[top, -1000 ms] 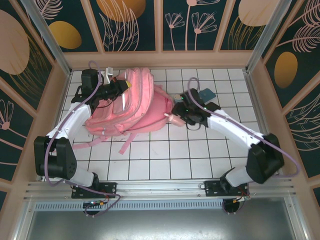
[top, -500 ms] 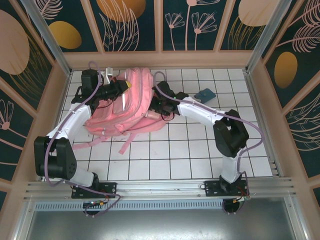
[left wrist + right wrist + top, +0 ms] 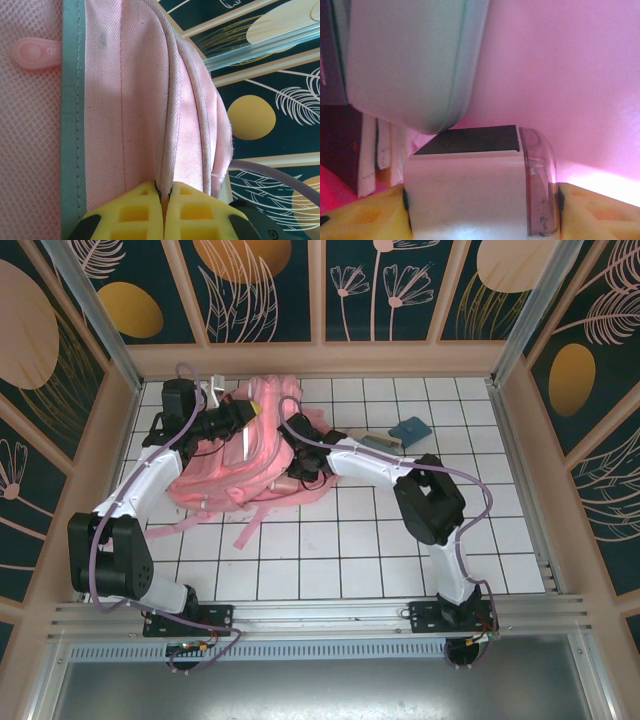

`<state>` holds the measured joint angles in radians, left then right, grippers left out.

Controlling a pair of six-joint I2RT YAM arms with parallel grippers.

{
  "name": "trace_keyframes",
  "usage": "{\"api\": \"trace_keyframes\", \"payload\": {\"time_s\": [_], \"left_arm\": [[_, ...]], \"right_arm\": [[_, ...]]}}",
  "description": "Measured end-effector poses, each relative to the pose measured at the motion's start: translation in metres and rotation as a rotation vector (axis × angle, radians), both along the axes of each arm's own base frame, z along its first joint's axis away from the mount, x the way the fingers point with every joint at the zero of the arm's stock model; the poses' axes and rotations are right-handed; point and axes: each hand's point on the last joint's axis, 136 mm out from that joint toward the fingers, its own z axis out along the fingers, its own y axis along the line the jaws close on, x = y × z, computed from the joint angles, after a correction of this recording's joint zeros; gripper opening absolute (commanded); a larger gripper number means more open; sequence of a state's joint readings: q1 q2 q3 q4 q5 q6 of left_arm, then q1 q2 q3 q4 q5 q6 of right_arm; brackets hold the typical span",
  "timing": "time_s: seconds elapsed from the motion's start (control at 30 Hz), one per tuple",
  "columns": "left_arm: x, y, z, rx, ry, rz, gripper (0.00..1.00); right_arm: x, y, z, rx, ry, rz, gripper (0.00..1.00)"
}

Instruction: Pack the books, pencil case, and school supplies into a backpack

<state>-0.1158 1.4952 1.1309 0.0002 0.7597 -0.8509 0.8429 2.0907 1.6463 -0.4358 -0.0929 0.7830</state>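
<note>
From above, the right hand (image 3: 300,470) has moved left since a second ago, from the bench (image 3: 350,540) beside the backpack (image 3: 215,475) into its open mouth. The left hand (image 3: 245,420) has not shifted and pinches the bag's upper edge. A teal pad (image 3: 408,429) and a narrow bar (image 3: 380,441) lie on the tiles to the right, outside the bag.

At the left wrist, the yellow fingers (image 3: 130,212) are pressed together on a pink seam fold.

At the right wrist, the fingers (image 3: 365,215) clamp a small pale block (image 3: 465,190) inside the pink lining. A mint pouch (image 3: 405,65) lies just above it.
</note>
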Motion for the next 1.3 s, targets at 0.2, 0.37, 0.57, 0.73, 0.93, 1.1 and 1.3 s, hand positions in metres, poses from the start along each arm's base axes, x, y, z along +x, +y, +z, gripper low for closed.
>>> {"api": "trace_keyframes", "payload": {"time_s": [0.2,0.37,0.57,0.73,0.93,1.1,1.3], "left_arm": [[0.0,0.0,0.0,0.0,0.0,0.001,0.0],[0.0,0.0,0.0,0.0,0.0,0.0,0.0],[0.0,0.0,0.0,-0.001,0.001,-0.002,0.0],[-0.001,-0.001,0.0,-0.003,0.002,-0.007,0.0],[-0.001,-0.001,0.0,-0.003,0.003,-0.007,0.0],[-0.001,-0.001,0.0,-0.003,0.003,-0.007,0.0],[-0.001,-0.001,0.0,-0.002,0.003,-0.005,0.0]], "right_arm": [[0.0,0.002,0.001,-0.003,-0.01,0.021,0.96],[0.002,-0.006,0.006,-0.005,-0.021,0.009,0.99],[0.005,-0.045,0.033,0.014,-0.057,-0.049,0.89],[0.006,-0.064,0.048,0.03,-0.094,-0.086,0.49],[0.003,-0.063,0.028,0.016,-0.056,-0.072,0.39],[0.0,-0.052,-0.007,-0.007,0.008,-0.025,0.33],[-0.008,-0.021,-0.019,0.031,0.048,0.053,0.33]]}}
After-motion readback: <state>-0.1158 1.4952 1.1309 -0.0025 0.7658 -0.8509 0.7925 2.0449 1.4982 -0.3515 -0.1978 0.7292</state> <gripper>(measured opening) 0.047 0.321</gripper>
